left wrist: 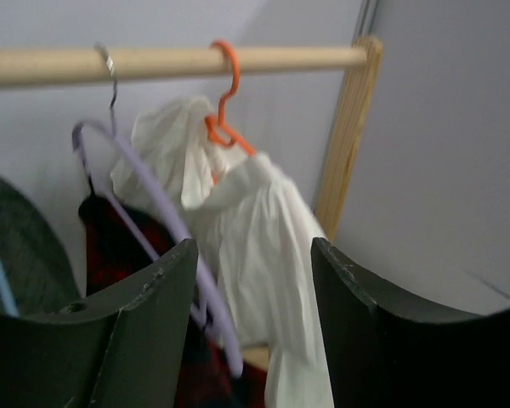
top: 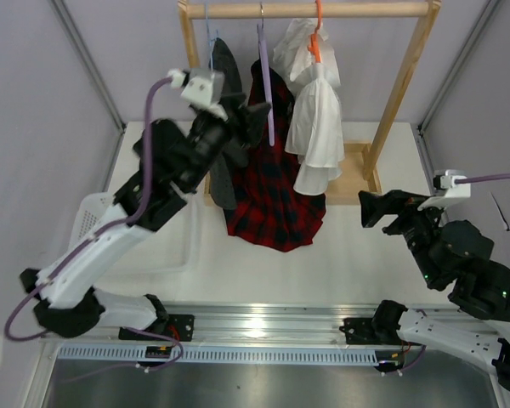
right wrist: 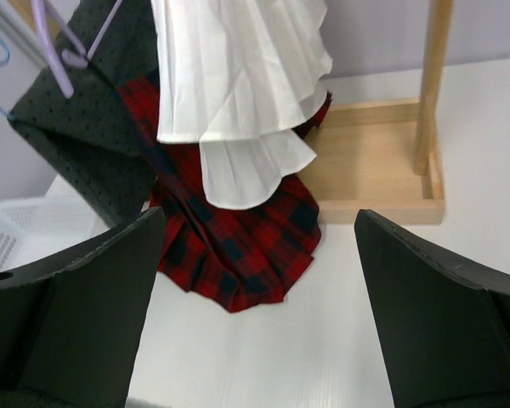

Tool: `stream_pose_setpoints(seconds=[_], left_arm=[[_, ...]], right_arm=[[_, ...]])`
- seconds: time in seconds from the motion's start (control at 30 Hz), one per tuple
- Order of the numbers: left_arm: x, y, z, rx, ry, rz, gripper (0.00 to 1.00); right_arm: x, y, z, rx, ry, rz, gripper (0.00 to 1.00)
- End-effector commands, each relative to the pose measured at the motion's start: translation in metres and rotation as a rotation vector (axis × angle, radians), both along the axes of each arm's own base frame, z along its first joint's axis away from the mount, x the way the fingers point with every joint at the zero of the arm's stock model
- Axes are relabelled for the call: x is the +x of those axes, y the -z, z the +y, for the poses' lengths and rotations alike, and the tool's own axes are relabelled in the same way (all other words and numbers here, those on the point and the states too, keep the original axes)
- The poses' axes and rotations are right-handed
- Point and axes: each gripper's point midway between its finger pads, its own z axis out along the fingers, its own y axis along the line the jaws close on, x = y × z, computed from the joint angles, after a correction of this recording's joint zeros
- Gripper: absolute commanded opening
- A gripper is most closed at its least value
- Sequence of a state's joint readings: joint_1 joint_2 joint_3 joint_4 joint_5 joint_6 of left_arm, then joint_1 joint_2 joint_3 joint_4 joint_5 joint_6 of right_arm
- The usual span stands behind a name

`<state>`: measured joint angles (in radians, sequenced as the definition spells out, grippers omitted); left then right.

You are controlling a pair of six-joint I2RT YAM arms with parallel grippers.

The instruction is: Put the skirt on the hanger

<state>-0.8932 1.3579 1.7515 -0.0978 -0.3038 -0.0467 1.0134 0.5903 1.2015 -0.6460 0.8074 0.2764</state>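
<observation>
1. The skirt [top: 314, 119] hangs on the orange hanger [top: 317, 38]. It is bunched at the top and falls in pleated tiers, with the hem off the table [top: 357, 263].
2. The hanger's hook sits over the wooden rail [top: 357, 10], near its middle.
3. Just to the left, a red-black plaid shirt [top: 272, 200] hangs below a purple hanger [top: 266, 85]. Its lower edge reaches the table. In the right wrist view the skirt's lower tiers overlap the shirt.
4. Further left hangs a dark grey garment [top: 223, 161], with a light blue hanger [top: 209, 38] above it.
5. The left tool [left wrist: 253, 255] is raised in front of the grey garment and the shirt. Its fingers are spread, with nothing between them, and it is apart from the skirt.
6. The right tool [right wrist: 259, 221] is well above the table, right of the rack's wooden base [right wrist: 382, 161], and faces the garments. Its fingers are wide apart and hold nothing.
7. A white basket [top: 89, 217] sits at the table's left edge, beneath the left arm.
</observation>
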Motion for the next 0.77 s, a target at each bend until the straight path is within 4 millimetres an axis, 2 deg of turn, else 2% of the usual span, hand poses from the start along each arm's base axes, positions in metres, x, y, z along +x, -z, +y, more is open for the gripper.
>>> stream_pose_setpoints(seconds=[0.0,0.07,0.1,0.13,0.2,0.23,0.3,0.33,0.37,0.43,0.47,0.57,0.73], left_arm=[[-0.04,0.054,0.043,0.048,0.003,0.118,0.62],[-0.053,0.073,0.063,0.06,-0.01,0.162,0.62],[-0.067,0.068,0.085,0.025,-0.023,0.152,0.62],[-0.068,0.099,0.084,0.067,-0.021,0.196,0.62],[-0.078,0.118,0.097,0.091,-0.022,0.225,0.62],[-0.088,0.116,0.108,0.063,-0.018,0.226,0.62],[-0.093,0.141,0.114,0.107,-0.016,0.272,0.62],[-0.096,0.145,0.119,0.098,-0.027,0.286,0.62],[-0.1,0.16,0.125,0.115,-0.032,0.305,0.62],[-0.108,0.166,0.136,0.1,-0.033,0.31,0.62],[-0.108,0.182,0.136,0.121,-0.038,0.333,0.62],[-0.115,0.195,0.142,0.135,-0.034,0.355,0.62],[-0.121,0.202,0.146,0.14,-0.02,0.365,0.62]], right_arm=[[0.0,0.026,0.028,-0.027,-0.092,0.073,1.0],[-0.002,0.035,0.044,-0.033,-0.161,0.096,0.99],[-0.001,0.042,0.052,-0.034,-0.183,0.105,0.99],[-0.002,0.044,0.056,-0.027,-0.201,0.112,0.99],[-0.006,0.054,0.069,0.006,-0.255,0.138,0.99],[-0.007,0.058,0.072,0.014,-0.266,0.145,0.99],[-0.009,0.06,0.073,0.052,-0.273,0.153,0.99],[-0.007,0.066,0.071,0.056,-0.246,0.162,0.99],[-0.007,0.065,0.067,0.077,-0.233,0.159,0.99],[-0.005,0.069,0.063,0.086,-0.203,0.161,0.99],[-0.004,0.068,0.062,0.089,-0.194,0.156,0.99],[0.001,0.067,0.063,0.085,-0.17,0.162,1.0],[0.007,0.071,0.065,0.05,-0.143,0.194,0.99]])
